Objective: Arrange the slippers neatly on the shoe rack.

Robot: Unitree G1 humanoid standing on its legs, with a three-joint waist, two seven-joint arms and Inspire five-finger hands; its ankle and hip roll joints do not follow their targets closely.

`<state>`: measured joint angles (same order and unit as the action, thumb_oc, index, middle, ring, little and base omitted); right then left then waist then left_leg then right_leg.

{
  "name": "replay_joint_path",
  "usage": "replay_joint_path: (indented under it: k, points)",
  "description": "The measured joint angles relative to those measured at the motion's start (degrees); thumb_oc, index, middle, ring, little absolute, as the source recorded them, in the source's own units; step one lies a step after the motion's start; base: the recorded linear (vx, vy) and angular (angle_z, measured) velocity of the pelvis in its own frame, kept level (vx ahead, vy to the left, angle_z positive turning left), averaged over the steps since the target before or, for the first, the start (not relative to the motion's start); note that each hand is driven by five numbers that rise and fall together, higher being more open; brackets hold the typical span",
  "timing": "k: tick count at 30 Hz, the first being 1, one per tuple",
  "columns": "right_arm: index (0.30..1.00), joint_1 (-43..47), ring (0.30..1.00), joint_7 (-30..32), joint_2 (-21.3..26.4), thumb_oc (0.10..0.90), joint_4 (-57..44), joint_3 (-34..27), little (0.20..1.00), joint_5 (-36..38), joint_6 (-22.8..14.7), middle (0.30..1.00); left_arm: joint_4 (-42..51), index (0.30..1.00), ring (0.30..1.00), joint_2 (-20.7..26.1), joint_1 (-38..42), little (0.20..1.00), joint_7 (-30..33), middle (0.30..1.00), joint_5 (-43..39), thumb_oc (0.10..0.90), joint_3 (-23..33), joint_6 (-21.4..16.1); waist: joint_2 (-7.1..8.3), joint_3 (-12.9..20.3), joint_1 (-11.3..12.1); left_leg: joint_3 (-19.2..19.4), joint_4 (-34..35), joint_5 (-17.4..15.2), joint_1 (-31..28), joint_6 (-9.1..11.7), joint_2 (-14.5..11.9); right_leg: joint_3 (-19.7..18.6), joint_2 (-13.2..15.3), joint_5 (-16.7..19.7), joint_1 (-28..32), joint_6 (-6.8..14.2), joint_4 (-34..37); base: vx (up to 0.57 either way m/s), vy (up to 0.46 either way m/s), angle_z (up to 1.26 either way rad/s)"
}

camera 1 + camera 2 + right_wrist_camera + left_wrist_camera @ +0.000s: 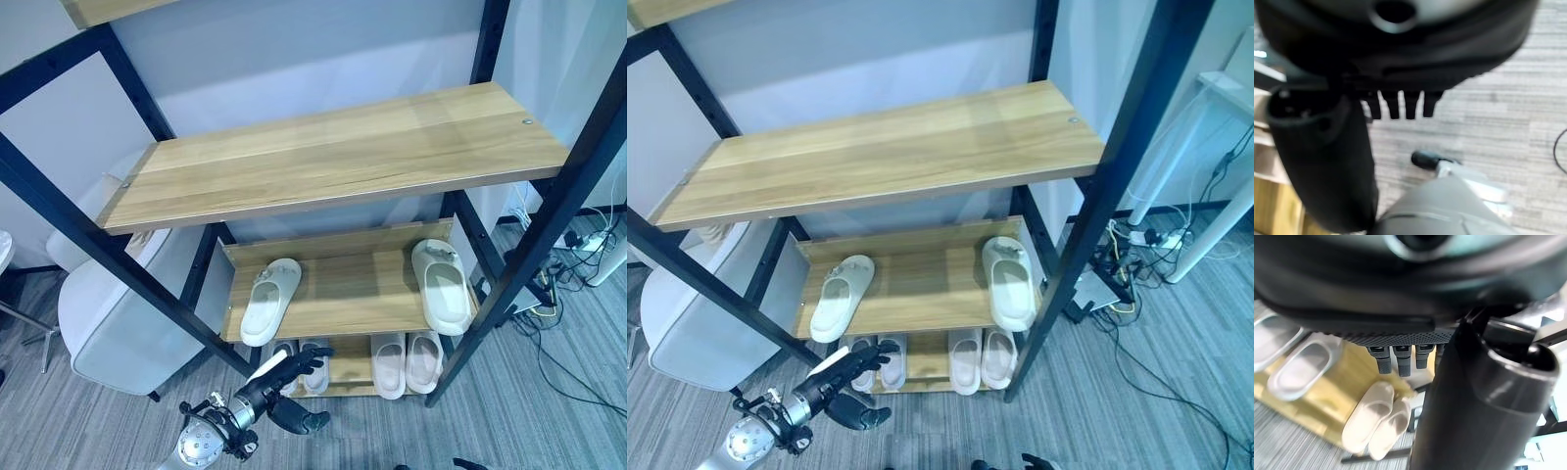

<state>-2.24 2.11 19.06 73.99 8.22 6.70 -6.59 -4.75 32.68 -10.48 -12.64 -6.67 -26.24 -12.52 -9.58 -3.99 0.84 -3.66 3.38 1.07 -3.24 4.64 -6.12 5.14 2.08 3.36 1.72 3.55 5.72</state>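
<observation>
I have the left hand (284, 377) low in front of the shoe rack (333, 157), its fingers stretched out loosely and holding nothing, reaching toward the pair of slippers (306, 364) at the left end of the bottom shelf (351, 360). A second pair (406, 362) sits neatly at that shelf's right end. On the middle shelf (343, 284), one slipper (268, 300) lies angled near the left edge and another slipper (441, 284) near the right edge, well apart. I judge those two are what is left to tidy: one needs bringing beside the other, toes aligned. The next move calls for raising the hand to the middle shelf and closing on the left slipper. The right hand (1400, 105) hangs over the carpeted floor (1488, 98), fingers straight, empty. The bottom left pair is partly hidden behind my hand.
</observation>
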Motion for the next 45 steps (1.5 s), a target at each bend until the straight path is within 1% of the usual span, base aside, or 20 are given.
replay_joint_path:
  k: [1,2,6,10,14,17,19,23,25,29,31,35,40,42,45]
  points:
    - [0.9,-0.1,0.9,0.0,0.0,0.8,0.0,0.4,0.9,-0.5,0.0,0.9,2.8,0.9,0.9,3.0,0.4,0.9,0.4,0.9,1.2,0.8,0.4,-0.4,0.18,0.2,0.0,-0.1,0.0,0.0,-0.2,0.0,-0.1,0.1,0.0,0.0,0.2,0.0,0.0,0.0,0.0,0.0]
    - [0.9,-0.1,0.9,0.0,0.0,0.8,0.0,0.5,0.9,-1.0,0.0,0.9,3.8,0.9,0.9,3.6,0.7,0.9,1.1,0.9,1.6,0.8,1.1,-0.8,0.16,0.3,0.0,-0.1,0.0,0.0,-0.3,0.0,0.0,0.2,0.0,0.0,0.4,0.0,0.0,0.02,-0.013,0.04]
    - [0.9,-0.4,0.9,-0.1,0.0,0.8,0.0,1.1,0.9,-1.7,0.0,0.9,4.8,0.9,0.9,2.9,2.8,0.9,4.1,0.9,2.4,0.8,3.0,-2.1,0.47,1.0,0.0,-0.2,0.1,0.0,-0.2,0.0,0.0,0.6,0.0,0.0,0.4,0.0,0.0,0.05,-0.012,0.04]
    - [0.9,-1.1,0.9,-0.3,-0.2,0.8,0.0,1.5,0.9,-1.8,0.1,0.9,4.8,0.9,0.9,2.0,6.1,0.9,7.1,0.9,3.2,0.8,3.1,-2.6,0.78,2.3,-0.1,-0.2,0.5,0.2,-0.5,0.1,0.0,0.7,0.0,-0.1,0.4,0.0,0.0,0.0,0.0,0.0]
    - [0.9,-1.5,0.9,-0.4,-0.2,0.8,0.0,1.4,0.9,-1.8,0.1,0.9,4.8,0.9,0.9,1.9,9.8,0.9,10.5,0.9,6.7,0.8,3.7,-2.8,0.89,2.8,-0.2,0.0,0.9,0.3,-0.6,0.1,0.0,0.5,0.1,-0.1,-0.1,0.0,0.0,0.03,-0.005,-0.03]
    - [0.9,-1.7,0.9,-0.4,-0.1,0.8,0.0,1.3,0.9,-1.7,0.1,0.9,4.7,0.9,0.9,2.4,11.8,0.9,13.2,0.9,9.4,0.8,3.9,-3.5,0.58,3.2,-0.3,0.3,1.0,0.3,-0.5,0.0,0.0,-0.1,0.1,-0.1,-0.4,0.0,0.0,0.02,0.013,-0.06]
    - [0.9,-1.8,0.9,-0.4,0.0,0.8,0.0,1.3,0.9,-1.7,0.1,0.9,4.2,0.9,0.9,3.8,14.2,0.9,15.3,0.9,14.9,0.8,3.6,-3.7,0.3,3.3,-0.3,0.6,1.1,0.3,-0.5,0.0,0.0,-0.4,0.1,-0.1,-0.6,0.0,0.0,0.03,-0.002,-0.07]
    - [0.9,-2.1,0.9,0.1,0.1,0.8,0.1,1.3,0.9,-1.7,0.1,0.9,-0.1,0.9,0.9,6.1,20.0,0.9,18.9,0.9,23.0,0.8,1.5,-4.8,0.07,3.5,-0.3,0.9,1.1,0.3,-0.4,0.0,0.0,-0.5,0.1,-0.1,-0.7,0.0,0.0,0.0,0.004,-0.01]
    - [0.9,-2.2,0.9,0.7,0.2,0.8,1.3,1.4,0.9,-1.9,0.2,0.9,-2.8,0.9,0.9,7.3,22.8,0.9,21.4,0.9,28.5,0.8,-0.1,-5.0,-0.17,3.6,-0.9,1.3,1.3,0.3,-0.4,0.0,0.0,-0.7,0.1,-0.1,-1.1,0.0,0.0,0.01,0.011,-0.07]
    - [0.9,-3.4,0.9,1.7,0.5,0.8,2.5,1.6,0.9,-4.3,1.1,0.9,-6.2,0.9,0.9,7.5,23.5,0.9,25.2,0.9,34.5,0.8,-2.1,-4.9,-0.87,3.8,-1.8,1.7,1.6,0.3,-0.2,0.0,0.0,-0.9,0.1,-0.1,-1.6,0.0,0.0,0.0,0.008,-0.05]
    - [0.9,-4.2,0.9,2.1,0.6,0.8,2.9,2.1,0.9,-4.3,1.2,0.9,-8.1,0.9,0.9,8.1,25.1,0.9,26.4,0.9,37.1,0.8,-4.5,-4.9,-1.18,3.9,-1.7,1.9,1.7,0.3,0.3,0.0,0.0,-1.1,0.1,0.0,-2.3,0.1,0.0,-0.02,0.017,-0.06]
    - [0.9,-4.6,0.9,2.5,0.5,0.8,3.9,2.1,0.9,-4.2,1.3,0.9,-11.3,0.9,0.9,8.3,25.6,0.9,27.2,0.9,39.7,0.8,-5.4,-4.6,-1.62,3.8,-1.8,3.2,1.7,0.3,0.8,0.0,0.0,-2.3,0.1,0.2,-3.4,0.1,0.0,0.01,0.013,-0.16]
    - [0.9,-4.5,0.9,3.1,0.5,0.8,3.9,1.9,0.9,-4.2,1.2,0.9,-17.2,0.9,0.9,6.9,26.5,0.9,27.5,0.9,39.8,0.8,-5.3,-4.6,-1.72,3.8,-2.3,3.3,1.7,0.3,0.9,0.0,0.0,-2.4,0.1,0.2,-3.6,0.1,0.0,0.0,0.003,-0.01]
    - [0.9,-4.5,0.9,3.3,0.5,0.8,3.8,1.3,0.9,-4.1,1.1,0.9,-17.8,0.9,0.9,7.0,26.5,0.9,27.5,0.9,39.9,0.8,-5.3,-3.3,-1.86,3.4,-2.3,3.3,1.7,0.3,0.9,0.0,0.1,-2.4,0.1,0.2,-3.6,0.1,0.0,0.0,0.0,0.0]
    - [0.9,-4.5,0.9,3.3,0.5,0.8,4.0,0.2,0.9,-3.2,1.0,0.9,-17.6,0.9,0.9,7.8,26.5,0.9,28.7,0.9,41.2,0.8,-5.1,-2.7,-2.11,2.9,-1.9,3.3,1.7,0.3,0.9,0.0,0.1,-2.4,0.1,0.2,-3.6,0.1,0.0,0.0,0.0,0.0]
